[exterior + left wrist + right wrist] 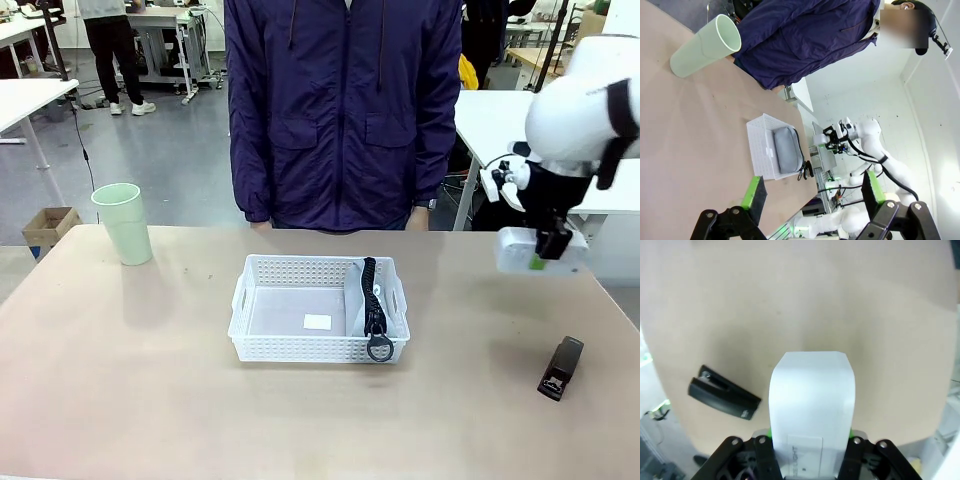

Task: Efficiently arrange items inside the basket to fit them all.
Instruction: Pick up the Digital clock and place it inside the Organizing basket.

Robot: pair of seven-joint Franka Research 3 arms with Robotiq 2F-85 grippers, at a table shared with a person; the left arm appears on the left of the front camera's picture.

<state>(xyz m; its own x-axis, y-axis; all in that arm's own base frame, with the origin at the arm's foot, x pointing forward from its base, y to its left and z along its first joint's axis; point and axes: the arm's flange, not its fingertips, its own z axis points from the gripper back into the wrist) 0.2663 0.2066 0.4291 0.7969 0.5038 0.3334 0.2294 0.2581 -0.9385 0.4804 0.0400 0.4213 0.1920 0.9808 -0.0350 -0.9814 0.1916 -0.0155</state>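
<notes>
Well, the small white box (812, 400) is up off the surface, clamped near its middle in the right gripper (545, 258), with its length sticking out on both sides of the fingers. Almost straight below that gripper, a little nearer the robot's side, the black stapler (560, 368) lies flat on the surface (150, 400), untouched. The white basket (262, 345) sits lower and well off to the gripper's left, near the middle. The grey pouch (360, 295) stands on edge inside it, zipper up, pressed into the end closest to the gripper, so the free floor is at the end farther from it. Beyond the basket, farthest from this gripper, the pale green cup (123, 222) stands upright and alone. A person in a dark jacket (340, 110) waits at the far edge. The left gripper (813, 192) hangs over bare surface with its fingers spread apart and nothing between them.

My worry is that mid-length hold. With overhang on both sides, the box could pivot or slide in the pads if it clips the basket rim on the way in. Coming from this side it must pass over the pouch, and a nudge could topple the pouch across the open floor. Set down carelessly in the middle, the box might crowd out the stapler and cup.
</notes>
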